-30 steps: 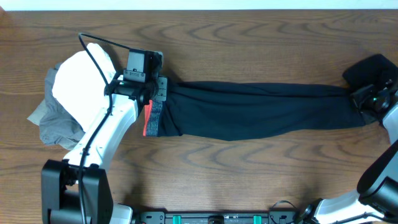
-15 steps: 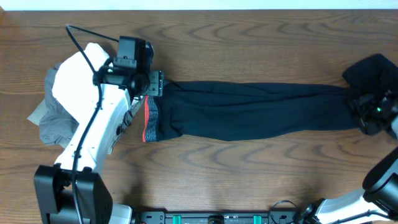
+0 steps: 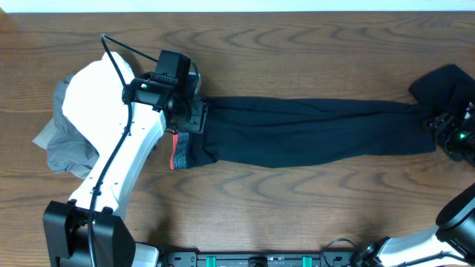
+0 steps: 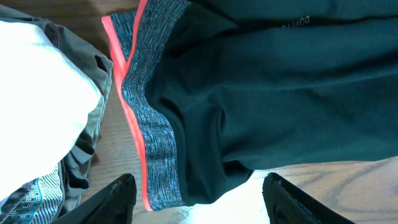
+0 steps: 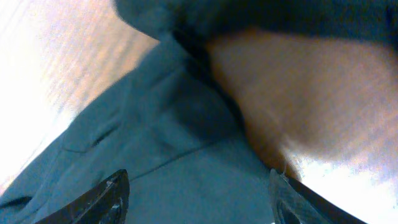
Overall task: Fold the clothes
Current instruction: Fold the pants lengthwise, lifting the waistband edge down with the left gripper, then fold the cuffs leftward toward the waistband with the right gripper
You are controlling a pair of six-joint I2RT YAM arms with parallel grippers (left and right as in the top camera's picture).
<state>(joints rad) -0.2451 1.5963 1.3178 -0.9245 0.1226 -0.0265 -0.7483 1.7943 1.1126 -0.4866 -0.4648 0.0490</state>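
- Both end effectors had let go since a second ago: your left end effector (image 3: 191, 113) and right end effector (image 3: 454, 135) went from pinching the two ends of the trousers (image 3: 312, 132) to standing open over them.
- Your left one also shifted a little sideways, but stayed above the waistband (image 4: 146, 124).
- You had the trousers stretched flat and straight across the worktop (image 3: 297, 215), waistband at the left and cuffs at the right. That was probably so the legs lay smooth and stacked before any fold.
- Neither end effector held anything: both sets of fingers stood wide apart, with cloth beneath them rather than between them.
- The wrist view showed the waistband's red inner edge turned outward, so that end was not lying quite neatly.
- By count: one pair of trousers and two end effectors.
- A white garment (image 3: 89, 96) lay on a grey garment (image 3: 63, 152) at the left, probably waiting their turn.
- One dark garment (image 3: 444, 83) sat bunched at the far right, just beside the cuffs.
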